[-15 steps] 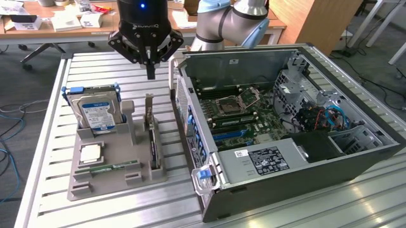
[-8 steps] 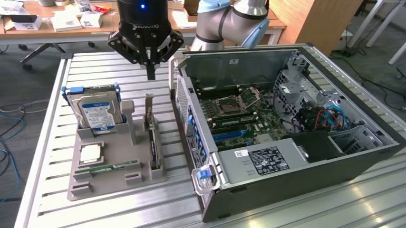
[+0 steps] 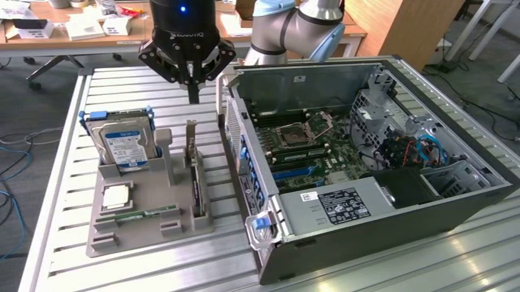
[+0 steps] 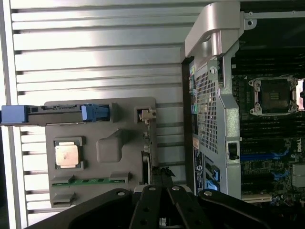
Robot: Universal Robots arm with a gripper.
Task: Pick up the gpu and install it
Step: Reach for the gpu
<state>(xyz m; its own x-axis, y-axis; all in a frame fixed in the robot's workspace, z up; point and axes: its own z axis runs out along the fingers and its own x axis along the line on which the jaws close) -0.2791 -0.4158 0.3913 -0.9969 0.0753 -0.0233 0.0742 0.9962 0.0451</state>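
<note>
My black gripper hangs vertical, fingers pressed together on nothing, above the far end of the grey plastic parts tray. The thin dark gpu card stands on edge in the tray slot nearest the open black computer case. The gripper body reads ROBOTIQ; the white case label is illegible.

Arm bent, gripper pts down, jaws closed.

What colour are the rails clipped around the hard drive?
Blue rails around the hard drive; the exterior view shows them best.
</note>
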